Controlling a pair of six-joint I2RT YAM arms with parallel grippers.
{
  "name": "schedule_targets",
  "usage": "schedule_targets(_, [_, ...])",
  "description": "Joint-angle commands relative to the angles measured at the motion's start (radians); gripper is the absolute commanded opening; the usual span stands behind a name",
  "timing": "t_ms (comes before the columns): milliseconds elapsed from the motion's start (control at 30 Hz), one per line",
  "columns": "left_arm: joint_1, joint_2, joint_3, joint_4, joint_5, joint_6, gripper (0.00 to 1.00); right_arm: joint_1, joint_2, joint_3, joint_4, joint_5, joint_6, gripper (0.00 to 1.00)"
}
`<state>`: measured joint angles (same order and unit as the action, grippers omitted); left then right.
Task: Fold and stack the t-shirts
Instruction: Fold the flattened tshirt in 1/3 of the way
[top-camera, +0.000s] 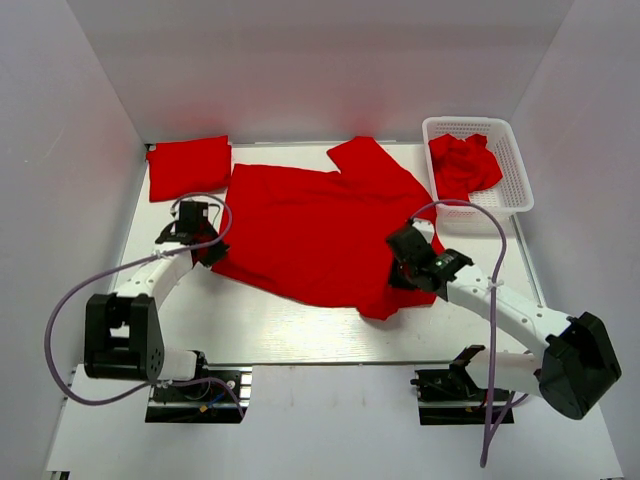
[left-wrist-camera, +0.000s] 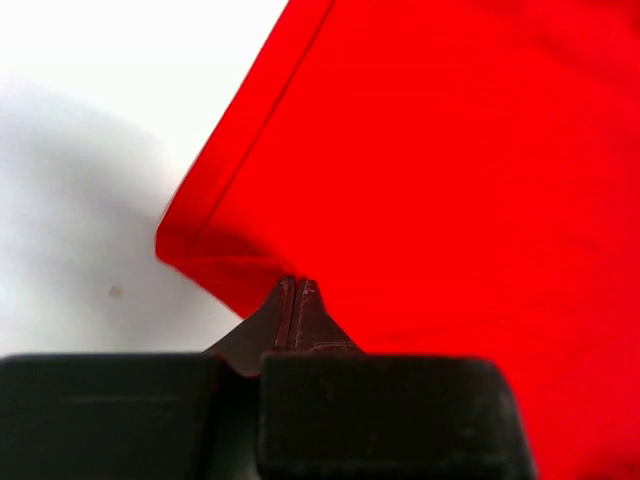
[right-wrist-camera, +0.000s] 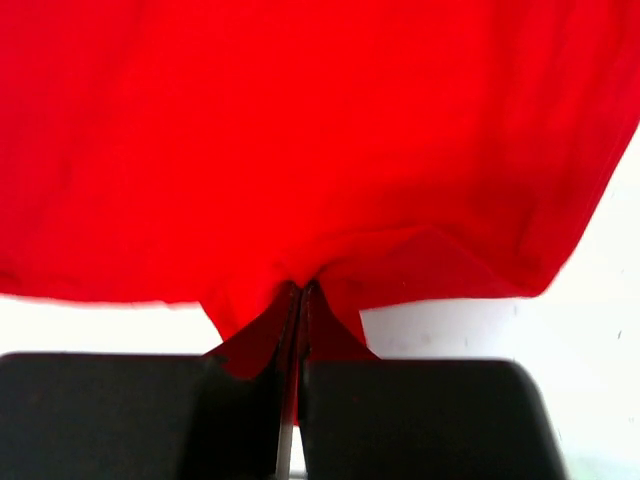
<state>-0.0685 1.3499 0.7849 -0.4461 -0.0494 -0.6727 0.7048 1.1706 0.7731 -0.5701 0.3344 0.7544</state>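
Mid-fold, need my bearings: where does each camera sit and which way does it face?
Top external: above and behind the bases, looking down on the table, spread t-shirt, folded t-shirt and basket; left arm and right arm show.
Left wrist: on the left arm, looking out past the left hand, shut on the spread t-shirt near a corner; only that hand shows.
Right wrist: behind the right hand, shut on the shirt's edge; only that hand shows.
Shared: all three see the spread t-shirt.

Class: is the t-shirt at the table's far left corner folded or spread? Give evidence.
Folded. The corner t-shirt is a compact rectangle with no sleeves showing, unlike the middle t-shirt.
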Motion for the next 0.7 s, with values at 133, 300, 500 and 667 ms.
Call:
schedule_targets(133, [-0.004,0.1,0.131,0.024,-0.017,0.009,0.0,-0.094,0.04,0.087,0.144,0.066,-0.055,0.0])
schedule_targets(300, [0.006,0.146,0.178,0.033,-0.035,0.009,0.0,-0.139,0.061,0.107,0.2,0.042,-0.075,0.0])
schedule_targets(500, [0.006,0.167,0.258,0.043,-0.075,-0.001,0.0,-0.2,0.11,0.17,0.217,0.015,-0.105,0.0])
schedule_targets(667, [0.006,0.186,0.28,0.043,-0.121,-0.01,0.0,-0.235,0.138,0.203,0.222,-0.001,-0.125,0.0])
